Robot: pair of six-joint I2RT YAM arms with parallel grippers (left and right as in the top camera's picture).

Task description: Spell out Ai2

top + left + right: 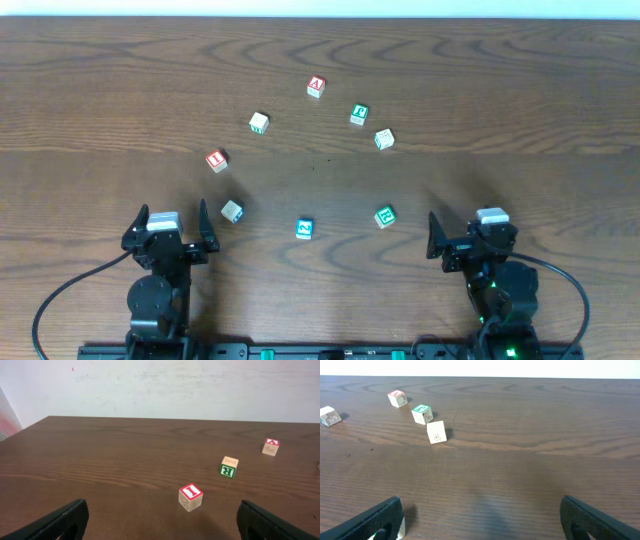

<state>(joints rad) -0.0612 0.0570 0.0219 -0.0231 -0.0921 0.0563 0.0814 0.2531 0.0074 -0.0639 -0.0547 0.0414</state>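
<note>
Left gripper (171, 216) and right gripper (470, 232) sit at the bottom edge, jaws spread wide, holding nothing. Just beyond, the blue 2 cube (305, 228) lies lower centre; red I cube (217, 160) mid-left; red A cube (316, 87) upper centre. Best straddle one cube squarely before closing.

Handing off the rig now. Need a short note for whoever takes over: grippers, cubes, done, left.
Left gripper: open, empty, at the near edge.
Right gripper: open, empty, at the near edge.
A cube: far centre.
I cube: left of centre, ahead of the left gripper.
2 cube: near centre, between the arms.
Done: nothing; the three lie apart, no row.
Left: line up A, I, 2.
</note>
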